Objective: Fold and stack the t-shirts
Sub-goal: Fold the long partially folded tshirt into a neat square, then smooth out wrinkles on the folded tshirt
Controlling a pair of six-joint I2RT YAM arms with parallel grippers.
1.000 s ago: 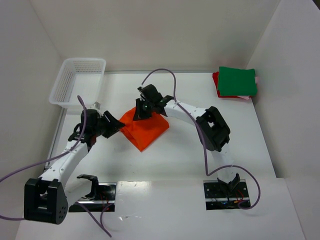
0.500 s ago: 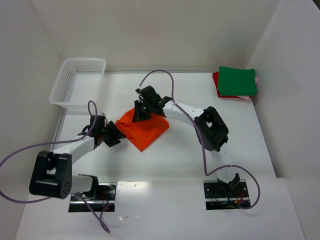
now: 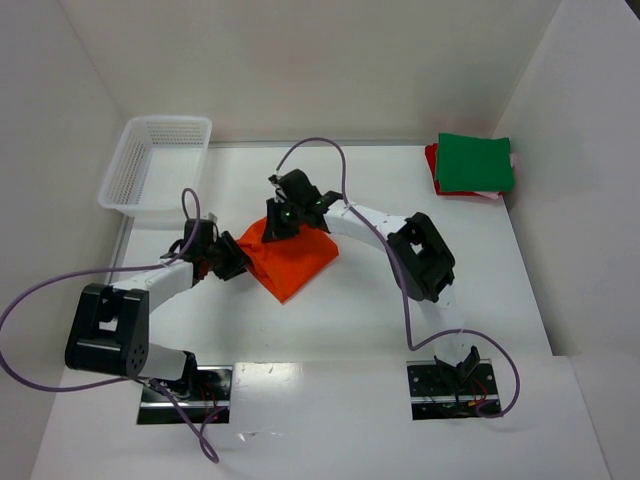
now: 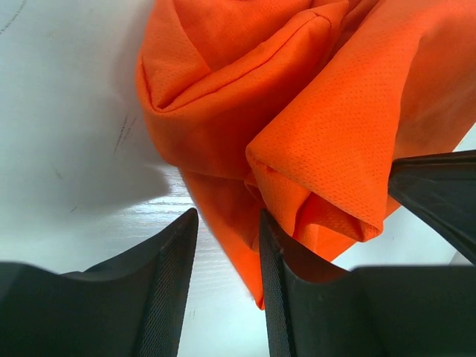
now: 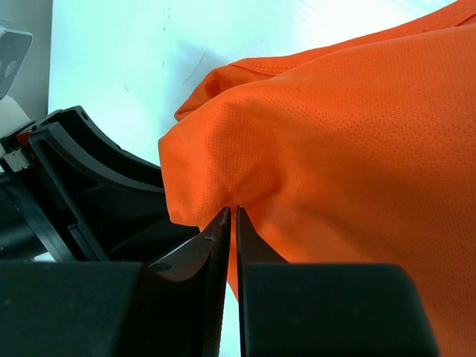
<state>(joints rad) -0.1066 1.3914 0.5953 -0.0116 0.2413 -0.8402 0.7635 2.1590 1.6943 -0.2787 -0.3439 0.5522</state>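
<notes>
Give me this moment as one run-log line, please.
phase: folding | right tool: shut on orange t-shirt | left tool: open, shirt edge in its gap | folded stack: far right corner

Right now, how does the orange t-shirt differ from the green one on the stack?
The orange t-shirt is bunched and creased; the green t-shirt is folded into a flat square. The orange t-shirt lies unstacked at centre; the green t-shirt tops a stack in the far right corner. Both are plain cloth.
</notes>
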